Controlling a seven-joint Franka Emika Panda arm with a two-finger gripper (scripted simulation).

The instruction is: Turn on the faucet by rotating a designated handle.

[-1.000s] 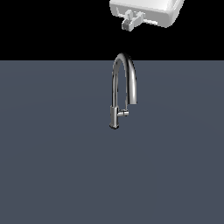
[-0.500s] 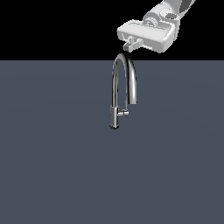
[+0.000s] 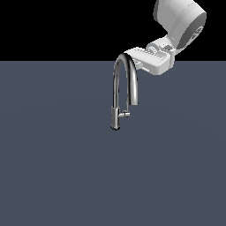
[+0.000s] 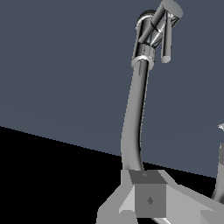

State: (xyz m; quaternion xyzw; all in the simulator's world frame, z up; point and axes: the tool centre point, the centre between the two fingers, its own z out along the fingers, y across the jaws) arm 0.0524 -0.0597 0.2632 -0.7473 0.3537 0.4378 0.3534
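Of the fingers [image 4: 150, 199] little can be seen: in the wrist view one grey squared pad sits right against the near part of the faucet's arched tube, and the faucet's spout shows at the frame edge well to the side. Whether they are spread or closed cannot be told from these views. In the exterior view the white hand [image 3: 150, 59] lies just behind the top of the arch, at about 3 o'clock from the crown, and the fingertips themselves are hidden behind the chrome tube. The bulky rounded arm [image 3: 181, 20] rises from it toward 1 o'clock and leaves the frame at the top.

The faucet [image 3: 118, 90] stands upright near the middle of the slate-grey table [image 3: 53, 167], a little above centre in the exterior view. Its slim column rises from a short cylindrical base, bends over in a high arch, and the spout comes down on the exterior view's right, ending open above the handle's level. The handle [image 3: 125, 114] is a short chrome stub that sticks out level from the lower column toward 3 o'clock, directly under the spout's mouth. It is well apart from the hand, at roughly 7 o'clock from it. In the wrist view the handle [image 4: 166, 41] appears at the far end of the tube, beside the base collar.
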